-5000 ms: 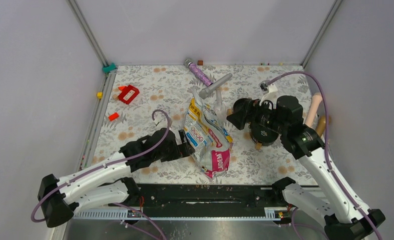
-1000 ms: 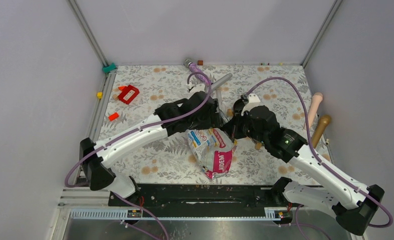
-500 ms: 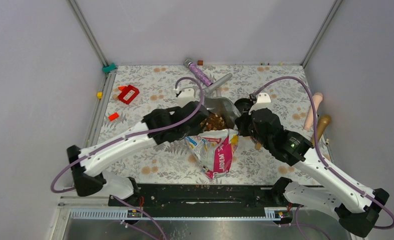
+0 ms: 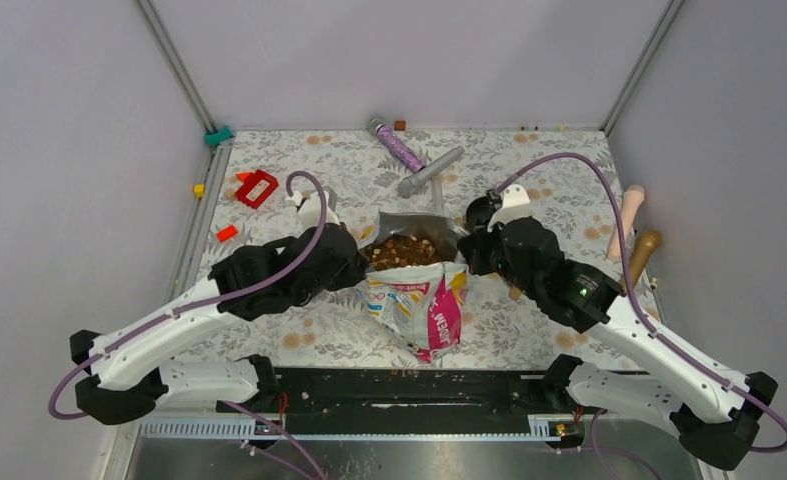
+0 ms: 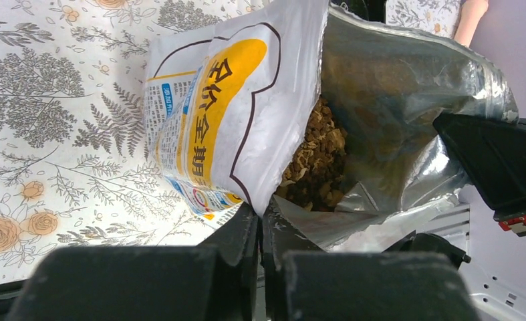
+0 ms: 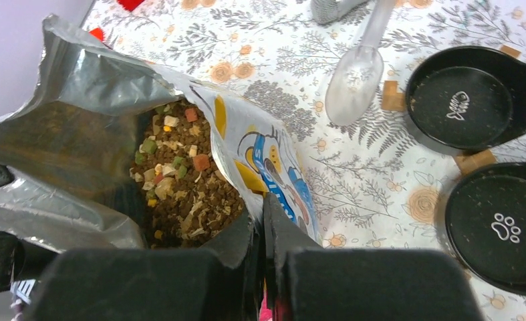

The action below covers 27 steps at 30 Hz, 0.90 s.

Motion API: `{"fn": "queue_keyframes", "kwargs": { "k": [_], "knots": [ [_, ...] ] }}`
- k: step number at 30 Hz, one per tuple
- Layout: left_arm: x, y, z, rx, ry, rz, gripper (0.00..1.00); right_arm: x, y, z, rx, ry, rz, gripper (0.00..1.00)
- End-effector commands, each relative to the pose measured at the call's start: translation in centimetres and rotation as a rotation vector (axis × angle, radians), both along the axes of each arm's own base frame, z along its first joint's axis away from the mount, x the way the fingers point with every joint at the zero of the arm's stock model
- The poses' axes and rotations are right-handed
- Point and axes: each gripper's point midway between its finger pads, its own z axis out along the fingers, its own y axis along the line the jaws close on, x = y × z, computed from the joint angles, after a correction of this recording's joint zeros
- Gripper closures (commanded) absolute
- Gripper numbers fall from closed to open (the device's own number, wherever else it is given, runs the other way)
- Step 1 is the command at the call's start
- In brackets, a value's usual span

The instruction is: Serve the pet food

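Now that my left gripper (image 4: 357, 262) has snapped shut on the left lip of the bag (image 4: 427, 308) and drawn it outward, the mouth gapes wider than it did a moment ago. I judge the opening step done, so scooping or pouring can follow. The pet food (image 4: 406, 250) lies heaped inside the bag, between my two grippers, just past each pair of fingertips and touching neither. My right gripper (image 4: 467, 258) is clenched on the right lip. Two black bowls (image 6: 459, 97) sit farther right on the mat (image 6: 246, 40), their printed bottoms showing.
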Motion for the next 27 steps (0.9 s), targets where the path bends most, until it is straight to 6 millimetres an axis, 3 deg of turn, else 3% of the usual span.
{"fn": "queue_keyframes", "kwargs": {
  "k": [1,7,10,15,21,24,27],
  "knots": [
    [1.6,10.2,1.1,0.215,-0.173,0.235,1.0,2.1,-3.1,2.5,-0.103,-0.123,-0.07,1.0],
    [5.3,9.8,1.0,0.124,-0.166,0.278,1.0,2.2,2.2,2.6,-0.008,-0.023,0.097,1.0],
    [7.3,11.0,1.7,0.146,-0.176,0.332,1.0,3.0,4.0,3.6,0.045,-0.026,0.113,1.0],
    [10.1,14.3,2.3,0.219,-0.127,0.409,1.0,2.1,9.5,4.3,0.17,0.069,0.314,1.0],
    [12.3,16.6,3.2,0.27,-0.103,0.489,1.0,2.4,14.7,5.3,0.289,0.135,0.388,1.0],
    [12.7,16.2,3.4,0.279,-0.074,0.453,1.0,2.9,15.3,5.4,0.297,0.145,0.364,0.96],
    [12.8,15.6,3.9,0.283,-0.069,0.403,1.0,3.7,14.3,4.8,0.268,0.127,0.296,0.92]
  ]
}}
